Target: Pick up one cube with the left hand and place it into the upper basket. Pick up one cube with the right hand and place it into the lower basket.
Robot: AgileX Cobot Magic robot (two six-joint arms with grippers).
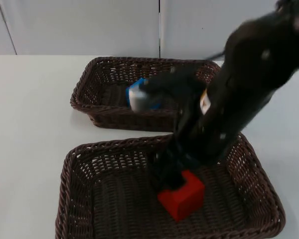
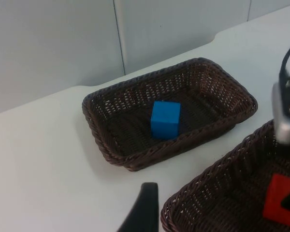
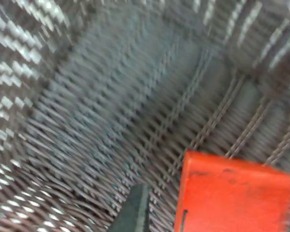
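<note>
A blue cube (image 1: 138,95) (image 2: 165,119) rests inside the upper wicker basket (image 1: 92,74) (image 2: 217,79). On the floor of the lower wicker basket (image 1: 74,199) (image 2: 208,183) sits a red cube (image 1: 183,200) (image 2: 280,200) (image 3: 232,195). My right gripper (image 1: 173,179) reaches down into the lower basket and is open, right at the red cube's upper-left side. One of its fingertips (image 3: 134,210) stands a small gap away from the cube's face. My left arm waits off to the left, above the table. A black fingertip (image 2: 144,208) of its gripper is in sight.
The two baskets lie close together, the upper one nearer the grey partition wall (image 1: 89,25). White table top (image 1: 30,124) stretches to the left of both baskets. The right arm (image 1: 259,74) crosses above the upper basket's right end.
</note>
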